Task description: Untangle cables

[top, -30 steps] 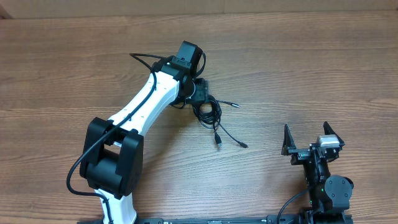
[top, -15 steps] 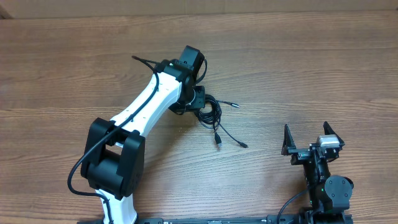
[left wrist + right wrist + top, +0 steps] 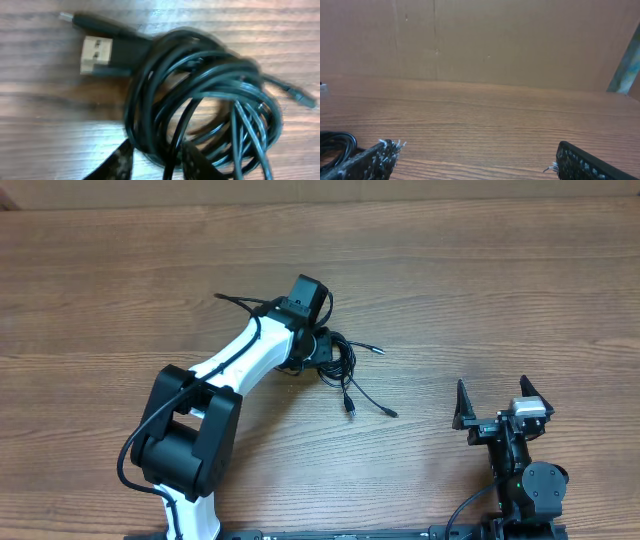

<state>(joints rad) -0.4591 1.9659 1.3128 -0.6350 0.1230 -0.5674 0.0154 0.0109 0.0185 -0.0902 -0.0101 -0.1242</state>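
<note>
Wooden bench (image 3: pixel 520 290) carries the cables (image 3: pixel 338 358), bunched at centre frame. Your right pincer (image 3: pixel 491 410) stands wide open, lower right. Whether your left pincer (image 3: pixel 161 162), straddling them, grips, I cannot tell. Take one strand near the tan plug (image 3: pixel 95 54).

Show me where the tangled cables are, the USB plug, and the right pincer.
cables (image 3: pixel 338 360), overhead view, middle of the coiled bundle.
USB plug (image 3: pixel 96 55), left wrist view, its pale end.
right pincer (image 3: pixel 491 383), overhead view, midway between its open fingertips.
</note>
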